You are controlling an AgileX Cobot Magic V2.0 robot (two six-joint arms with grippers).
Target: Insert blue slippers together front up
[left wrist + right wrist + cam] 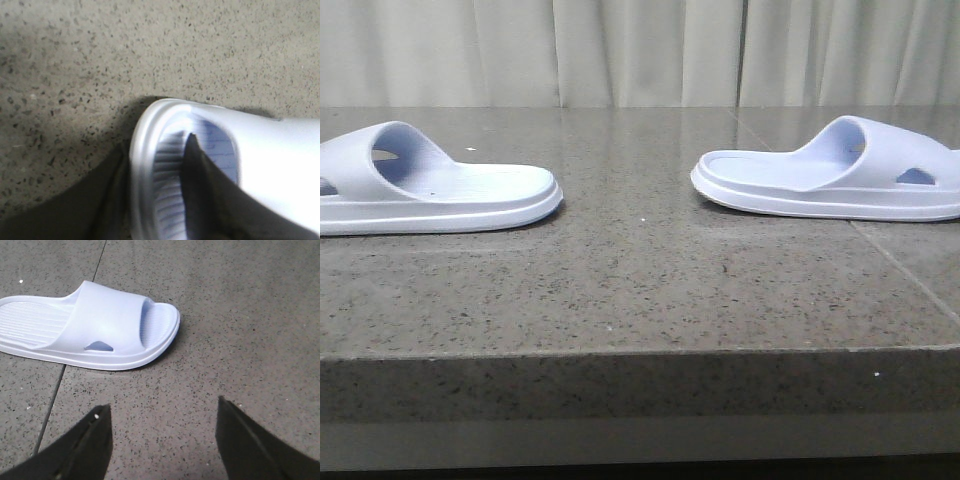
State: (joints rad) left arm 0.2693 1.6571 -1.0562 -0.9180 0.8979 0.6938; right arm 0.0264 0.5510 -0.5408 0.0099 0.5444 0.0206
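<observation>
Two pale blue slippers lie flat on the stone table, heels facing each other. The left slipper [430, 190] is at the left edge, the right slipper [840, 175] at the right. No gripper shows in the front view. In the left wrist view my left gripper [157, 142] straddles the rounded end of the left slipper [280, 165]. One finger is outside the rim and one on the ridged footbed, closed in on the rim. My right gripper [162, 410] is wide open and empty over bare table, short of the right slipper [95, 325].
The grey speckled stone table [640, 290] has its front edge close to the camera. A thin seam [900, 270] runs across it under the right slipper. Pale curtains hang behind.
</observation>
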